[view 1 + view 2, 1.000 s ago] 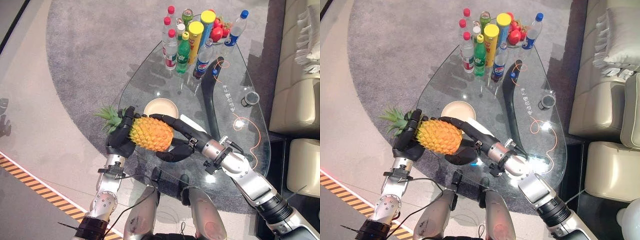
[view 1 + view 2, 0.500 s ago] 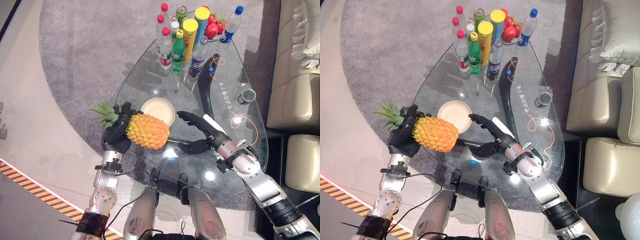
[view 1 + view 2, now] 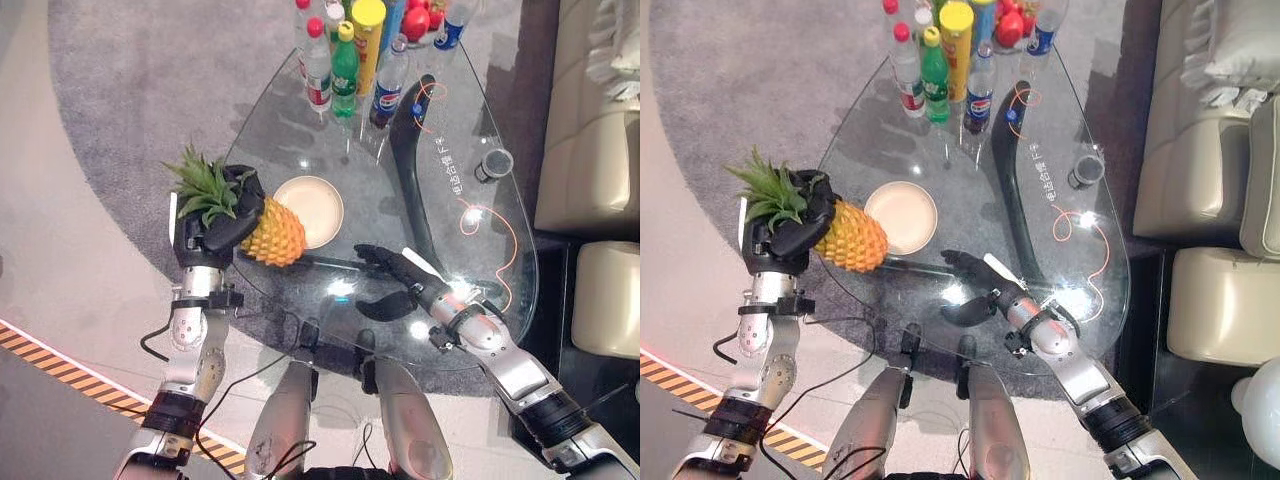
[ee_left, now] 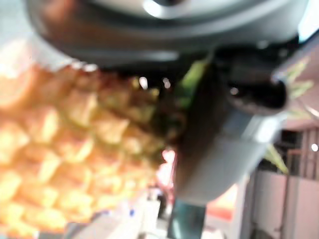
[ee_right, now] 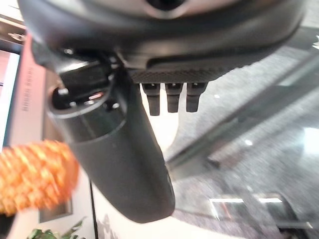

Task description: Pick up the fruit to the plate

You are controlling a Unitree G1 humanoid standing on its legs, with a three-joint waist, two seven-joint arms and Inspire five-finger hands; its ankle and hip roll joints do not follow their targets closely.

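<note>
Yellow pineapple (image 3: pixel 272 232) sits in the left hand (image 3: pixel 215 228), whose fingers curl tight round its leafy end, just beside the plate (image 3: pixel 311 209) on the glass table (image 3: pixel 480 240), while the right hand (image 3: pixel 392 282) hangs nearby with fingers spread.

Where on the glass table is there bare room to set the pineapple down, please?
The plate itself is empty, right beside the pineapple held in the left hand. Bare glass lies between the plate and the bottles, and near the right hand, which is open. The far end is crowded with bottles and red fruit.
</note>
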